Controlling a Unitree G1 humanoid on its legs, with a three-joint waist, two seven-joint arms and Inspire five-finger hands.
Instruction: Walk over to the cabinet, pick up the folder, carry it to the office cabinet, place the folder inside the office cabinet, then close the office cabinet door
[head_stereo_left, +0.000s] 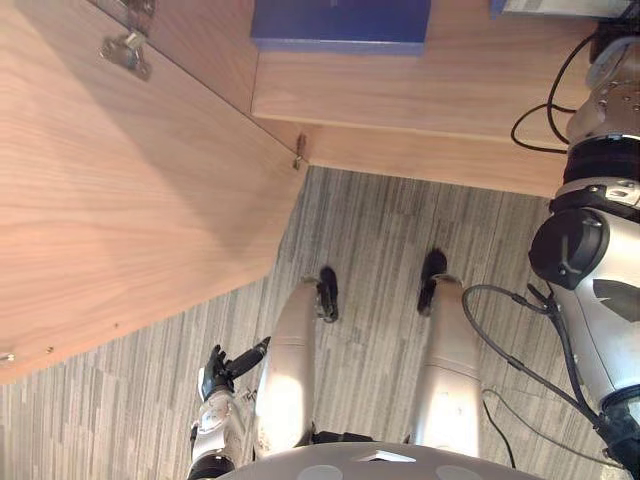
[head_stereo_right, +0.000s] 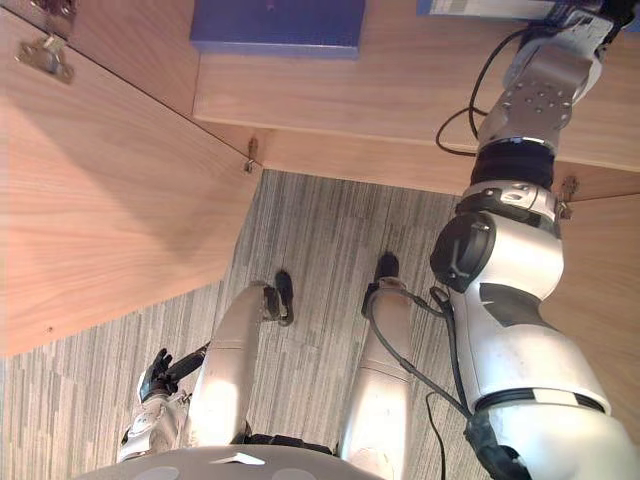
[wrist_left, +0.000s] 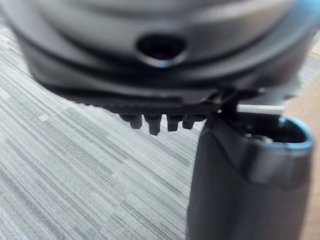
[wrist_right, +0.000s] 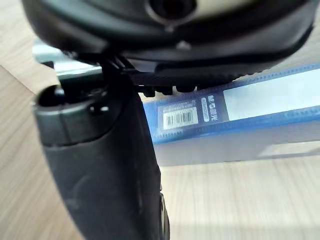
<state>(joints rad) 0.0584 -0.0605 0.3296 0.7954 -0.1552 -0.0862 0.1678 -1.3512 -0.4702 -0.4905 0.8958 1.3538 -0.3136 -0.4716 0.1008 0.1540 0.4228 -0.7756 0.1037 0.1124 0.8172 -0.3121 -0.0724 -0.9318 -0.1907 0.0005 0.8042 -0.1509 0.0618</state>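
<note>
A blue folder (wrist_right: 235, 115) with a white label and a barcode lies flat on the wooden shelf (head_stereo_right: 400, 100) of the office cabinet, at its far right end (head_stereo_right: 485, 8). My right hand (head_stereo_right: 588, 14) reaches in over the shelf right beside it. In the right wrist view the thumb (wrist_right: 100, 165) stands clear of the folder, and the straight fingers end just before it, holding nothing. My left hand (head_stereo_left: 215, 377) hangs low by my side over the carpet, fingers relaxed and empty.
A second, dark blue folder or box (head_stereo_left: 340, 25) lies further left on the same shelf. The cabinet's left door (head_stereo_left: 120, 200) stands swung open toward me, hinges (head_stereo_left: 125, 50) showing. Part of the right door (head_stereo_right: 605, 250) shows behind my right arm. Grey striped carpet (head_stereo_left: 380, 230) lies below.
</note>
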